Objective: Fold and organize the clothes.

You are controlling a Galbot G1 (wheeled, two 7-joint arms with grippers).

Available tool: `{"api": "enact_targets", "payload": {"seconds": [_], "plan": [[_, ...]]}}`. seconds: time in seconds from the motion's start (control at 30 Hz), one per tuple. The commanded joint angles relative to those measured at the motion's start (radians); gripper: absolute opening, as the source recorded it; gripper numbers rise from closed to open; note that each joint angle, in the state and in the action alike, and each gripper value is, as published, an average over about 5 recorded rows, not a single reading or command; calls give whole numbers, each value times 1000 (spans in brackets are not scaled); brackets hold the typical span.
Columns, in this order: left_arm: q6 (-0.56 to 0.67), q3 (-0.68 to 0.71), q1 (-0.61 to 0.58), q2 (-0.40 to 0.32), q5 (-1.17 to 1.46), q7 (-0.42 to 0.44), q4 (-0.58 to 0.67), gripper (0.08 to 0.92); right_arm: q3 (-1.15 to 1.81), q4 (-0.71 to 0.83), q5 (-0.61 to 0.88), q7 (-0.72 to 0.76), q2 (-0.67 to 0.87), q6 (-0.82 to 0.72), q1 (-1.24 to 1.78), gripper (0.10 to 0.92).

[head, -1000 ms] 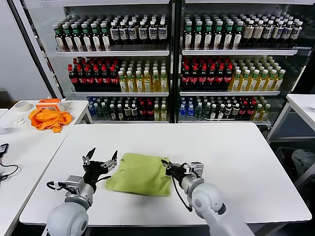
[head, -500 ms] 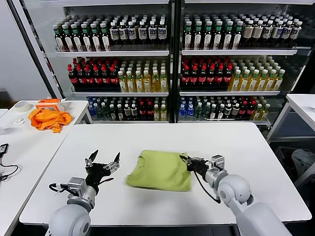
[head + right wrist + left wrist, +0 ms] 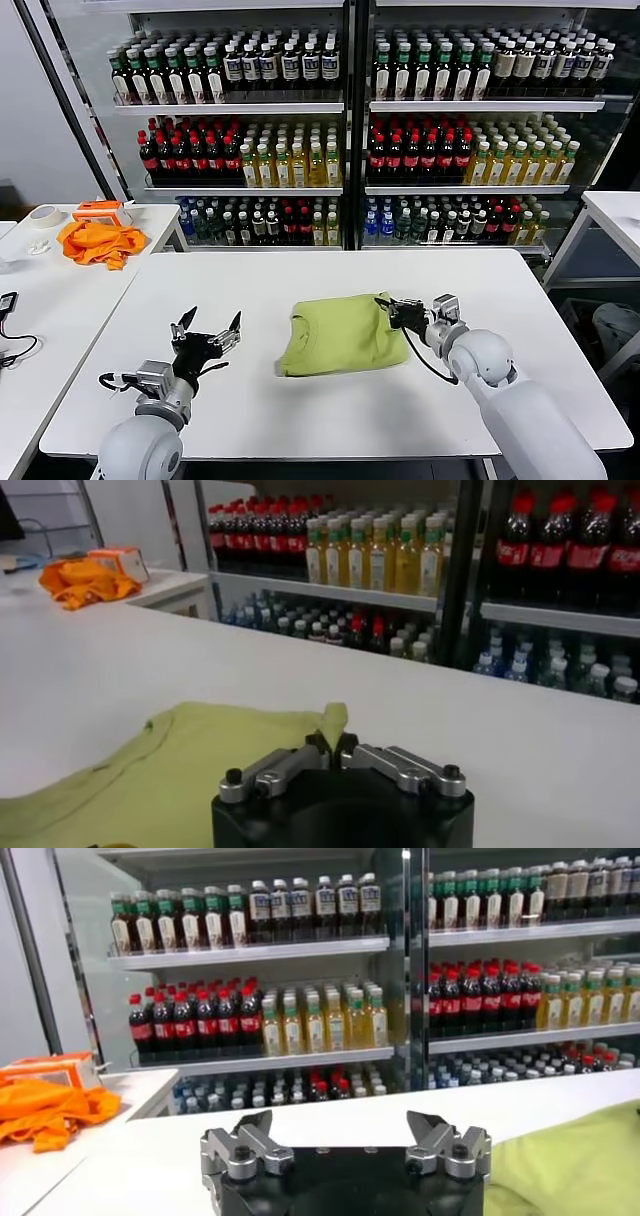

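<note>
The light yellow-green T-shirt (image 3: pixel 340 333) lies folded on the white table (image 3: pixel 330 275) near its middle. My right gripper (image 3: pixel 392 311) is shut on the shirt's right edge; in the right wrist view a pinch of yellow-green cloth (image 3: pixel 333 720) stands up between the closed fingers. The shirt (image 3: pixel 150 770) spreads flat beyond the gripper (image 3: pixel 334 748). My left gripper (image 3: pixel 208 332) is open and empty, held above the table to the left of the shirt. In the left wrist view its fingers (image 3: pixel 250 1138) are spread wide and a corner of the shirt (image 3: pixel 580 1168) shows at the side.
A bright orange cloth (image 3: pixel 98 243), an orange box and a tape roll (image 3: pixel 43 215) lie on a second table at the left. Shelves of bottles (image 3: pixel 340 130) stand behind the table. A cable (image 3: pixel 12 340) lies at the far left.
My right gripper has dragged the shirt to the right and a little farther back across the table. The left gripper has stayed open in nearly the same place.
</note>
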State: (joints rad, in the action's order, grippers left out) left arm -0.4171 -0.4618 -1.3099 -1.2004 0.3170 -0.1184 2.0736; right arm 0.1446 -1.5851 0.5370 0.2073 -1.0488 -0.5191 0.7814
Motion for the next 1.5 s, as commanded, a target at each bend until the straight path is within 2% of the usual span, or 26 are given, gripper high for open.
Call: {"api": "enact_targets", "payload": {"seconds": [0.03, 0.23, 0.47, 0.63, 0.77, 1.03, 1.13, 1.33, 1.5], "plan": [[3, 5, 3, -2, -1, 2, -10, 823, 21, 117, 35, -70, -44, -30, -42, 183], [4, 7, 5, -4, -5, 2, -17, 822, 39, 122, 75, -105, -51, -13, -34, 353], [39, 6, 10, -6, -32, 14, -23, 823, 109, -31, 97, -184, -29, 15, 12, 553], [108, 8, 25, -17, -80, 46, -46, 823, 216, -185, -14, -245, -7, 68, 136, 700], [135, 23, 48, -36, -104, 67, -71, 823, 303, -250, -93, -264, 5, 120, 249, 794], [228, 80, 103, -51, -167, 116, -137, 823, 392, -282, -139, -281, -20, 259, 350, 823], [248, 88, 117, -48, -175, 119, -155, 823, 409, -273, -201, -279, -27, 301, 370, 823], [189, 94, 128, -43, -165, 120, -151, 823, 420, -260, -255, -286, -53, 356, 382, 823], [217, 87, 146, -47, -165, 135, -172, 823, 421, -255, -278, -285, -58, 359, 379, 823]]}}
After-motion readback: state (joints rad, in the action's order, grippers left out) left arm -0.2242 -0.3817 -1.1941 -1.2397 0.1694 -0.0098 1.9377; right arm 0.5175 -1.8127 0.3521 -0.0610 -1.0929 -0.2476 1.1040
